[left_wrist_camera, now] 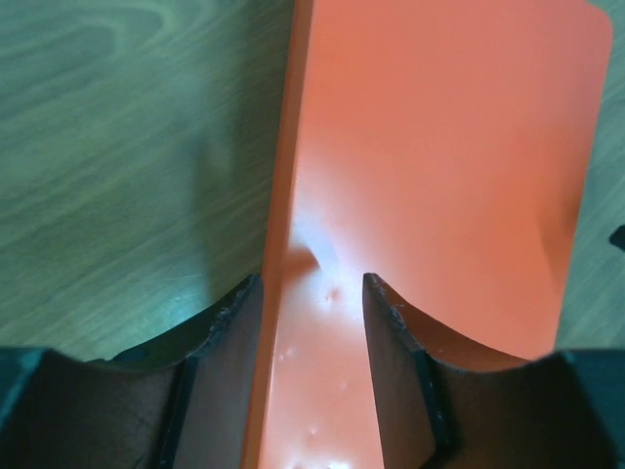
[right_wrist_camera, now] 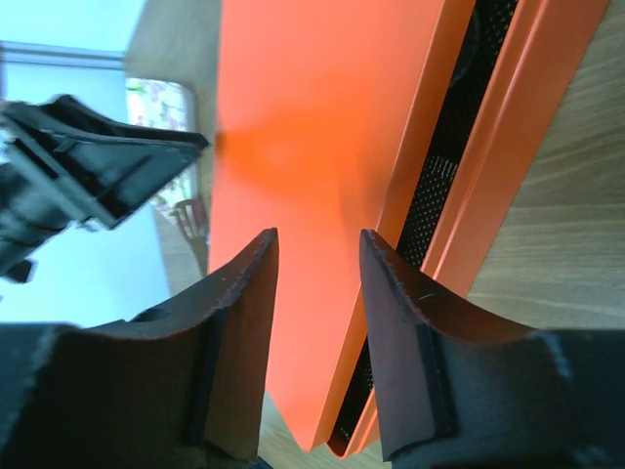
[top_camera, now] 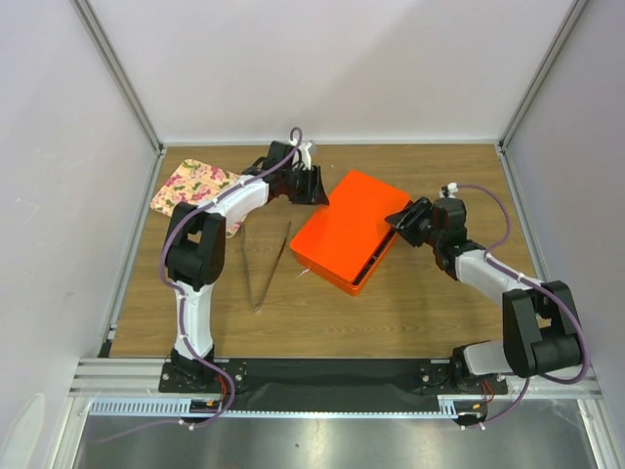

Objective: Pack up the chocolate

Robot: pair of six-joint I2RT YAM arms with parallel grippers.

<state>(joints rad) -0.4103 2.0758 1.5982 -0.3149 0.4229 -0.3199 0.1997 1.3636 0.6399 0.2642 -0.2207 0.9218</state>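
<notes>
Your right hand (right_wrist_camera: 318, 239) is partway open, fingers either side of the near edge of the orange lid (top_camera: 344, 223). Can't tell if they touch it. The lid sits skewed on the box (right_wrist_camera: 532, 88), with a gap showing. Farther back, your left hand (left_wrist_camera: 311, 281) is half open at the lid's left edge. The chocolate is hidden in every view.

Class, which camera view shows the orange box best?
Top external: the whole orange box is visible, lid slightly raised. Left wrist shows only the lid's top and edge; right wrist shows lid and the gap beneath.
</notes>
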